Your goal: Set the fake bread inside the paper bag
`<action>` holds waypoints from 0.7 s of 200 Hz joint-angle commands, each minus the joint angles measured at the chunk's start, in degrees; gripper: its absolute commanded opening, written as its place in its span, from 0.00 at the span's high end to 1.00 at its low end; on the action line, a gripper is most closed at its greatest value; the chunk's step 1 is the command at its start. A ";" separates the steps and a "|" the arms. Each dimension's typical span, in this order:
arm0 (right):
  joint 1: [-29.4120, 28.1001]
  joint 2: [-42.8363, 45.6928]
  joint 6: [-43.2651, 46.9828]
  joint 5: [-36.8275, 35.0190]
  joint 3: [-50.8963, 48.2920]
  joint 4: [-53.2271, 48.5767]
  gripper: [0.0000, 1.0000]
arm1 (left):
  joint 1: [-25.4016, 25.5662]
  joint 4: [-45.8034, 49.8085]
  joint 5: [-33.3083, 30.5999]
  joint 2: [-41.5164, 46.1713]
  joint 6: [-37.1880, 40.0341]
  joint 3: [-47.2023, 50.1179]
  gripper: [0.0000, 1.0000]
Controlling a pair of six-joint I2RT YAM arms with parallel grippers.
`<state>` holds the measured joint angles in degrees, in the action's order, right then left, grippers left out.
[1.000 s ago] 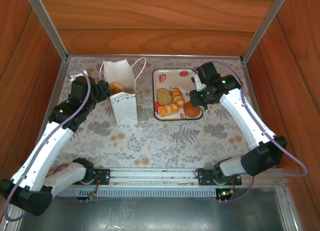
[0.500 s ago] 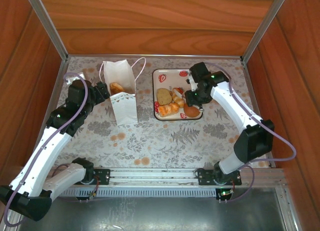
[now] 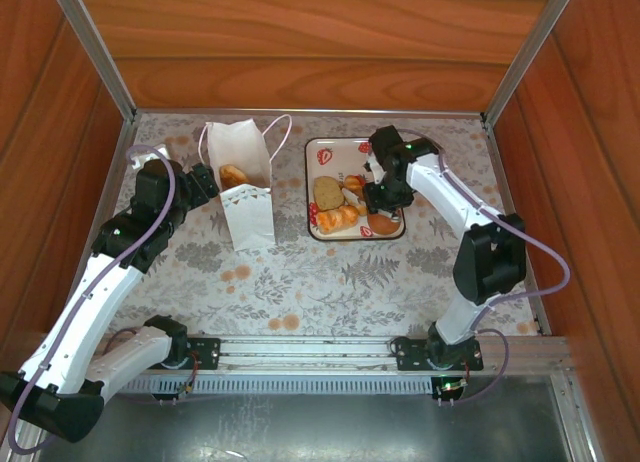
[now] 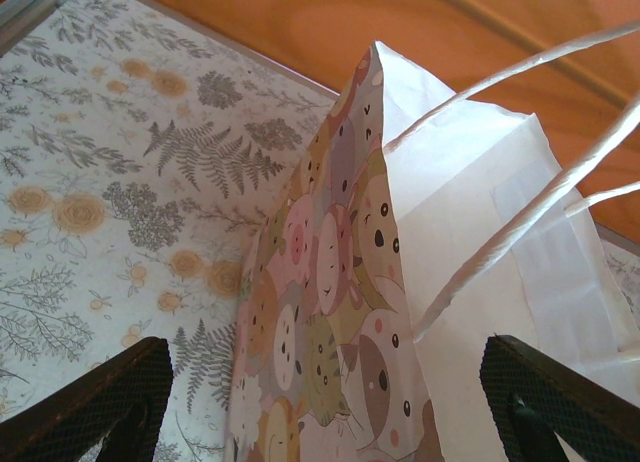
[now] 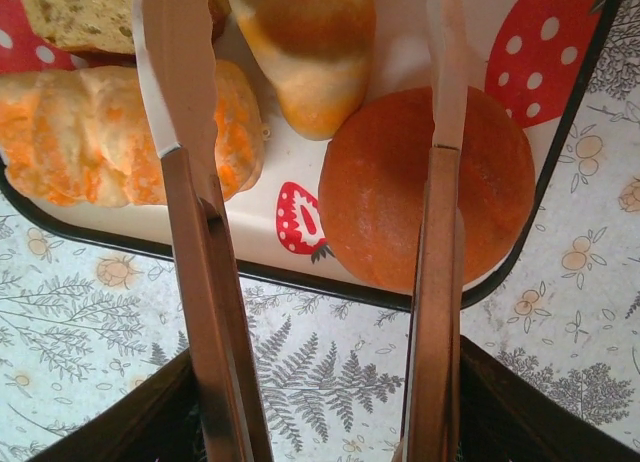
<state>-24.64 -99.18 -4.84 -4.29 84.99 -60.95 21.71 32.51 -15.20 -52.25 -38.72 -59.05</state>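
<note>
Standing upright, paper bag (image 3: 248,194), mouth up; left gripper (image 3: 207,177) spread; right gripper (image 5: 335,414) pinching tongs (image 5: 190,232).

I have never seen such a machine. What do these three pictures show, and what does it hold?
These are two white robot arms bolted at the near edge of a flower-patterned table. One picture looks down from above; the other two come from a camera on each wrist. On the table are a white paper gift bag, one toy pastry inside, and a white strawberry-printed tray carrying more toy pastries. The left hand is open at the bag's side. The right hand holds thin metal tongs, their blades spread over a round brown bun and an orange croissant.
</note>
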 commanded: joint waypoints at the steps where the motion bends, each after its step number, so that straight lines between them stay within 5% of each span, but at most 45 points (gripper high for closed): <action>1: 0.47 -0.48 1.14 1.08 2.00 -1.11 0.41 | -0.44 -0.78 -0.66 0.77 1.10 0.76 0.15; 140: 0.78 -4.01 0.97 2.01 3.34 -2.15 0.51 | -0.48 -0.78 -0.44 -0.05 1.28 0.16 0.15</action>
<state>-24.58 -102.50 -4.38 -2.98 86.76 -61.80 21.69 32.51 -15.20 -52.14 -38.35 -59.05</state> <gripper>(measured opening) 0.509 0.853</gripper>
